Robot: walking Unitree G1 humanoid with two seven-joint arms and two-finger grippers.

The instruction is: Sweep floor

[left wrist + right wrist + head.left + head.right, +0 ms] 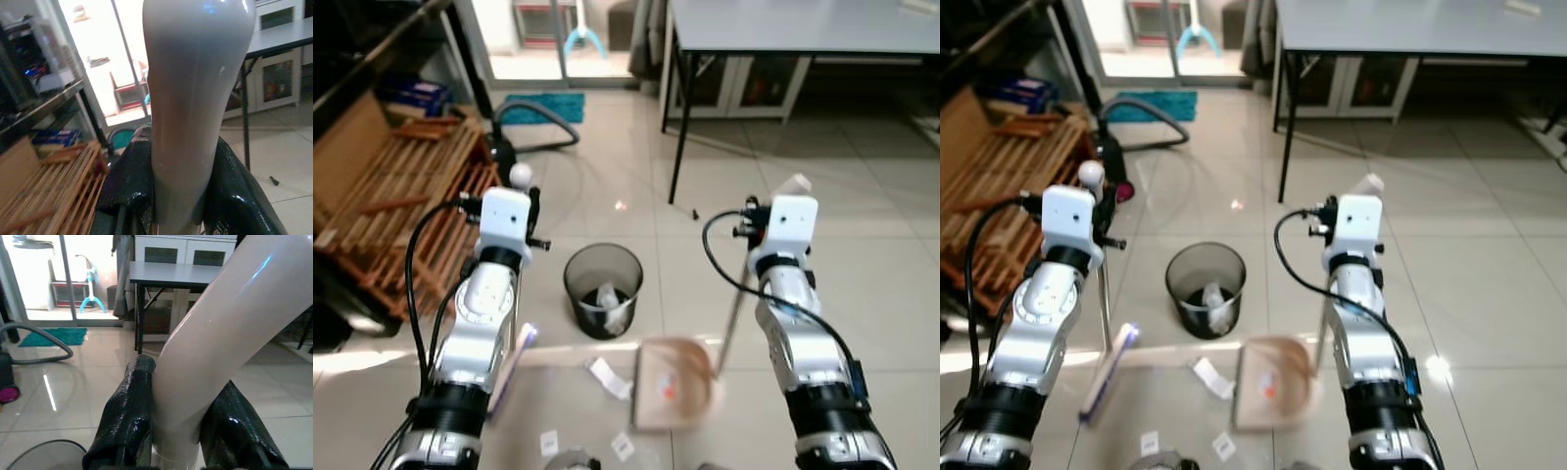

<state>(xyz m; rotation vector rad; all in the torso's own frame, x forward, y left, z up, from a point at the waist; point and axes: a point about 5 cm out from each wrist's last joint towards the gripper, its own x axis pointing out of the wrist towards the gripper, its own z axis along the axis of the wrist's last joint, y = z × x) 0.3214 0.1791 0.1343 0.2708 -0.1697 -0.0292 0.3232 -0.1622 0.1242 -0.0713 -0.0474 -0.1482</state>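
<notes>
Pinching the broom handle, left gripper; right gripper clamps dustpan handle.

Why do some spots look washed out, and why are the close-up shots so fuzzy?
Left eye view: daylight through the glass door bleaches it and glints off the floor tiles. Left wrist view: the broom handle sits too close, so it blurs. Right wrist view: the dustpan handle is equally soft, with glare streaks.

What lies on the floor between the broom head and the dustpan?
In the left eye view, a white paper scrap lies on the tiles between the broom head and the dustpan, nearer the dustpan. The bin stands farther back.
</notes>
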